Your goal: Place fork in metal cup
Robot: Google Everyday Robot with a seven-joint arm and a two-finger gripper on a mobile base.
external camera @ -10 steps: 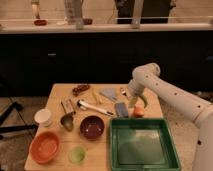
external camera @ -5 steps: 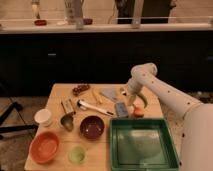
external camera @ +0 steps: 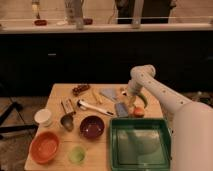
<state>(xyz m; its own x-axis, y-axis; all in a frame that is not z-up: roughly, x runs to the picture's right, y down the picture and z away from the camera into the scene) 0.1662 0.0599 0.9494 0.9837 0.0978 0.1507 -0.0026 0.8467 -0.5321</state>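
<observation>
Gripper, fingers wide, hovers just beside fork: centre across its handle before closing, then carry to metal cup.

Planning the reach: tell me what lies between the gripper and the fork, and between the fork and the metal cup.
The gripper hangs at the right; the fork lies just beside it. Nothing lies between them. The white-handled utensil separates the fork from the metal cup far to its left.

table: looked matt pale wood
metal cup: was dull grey metal
tray: looked glossy green plastic
gripper: hung above table's right side
</observation>
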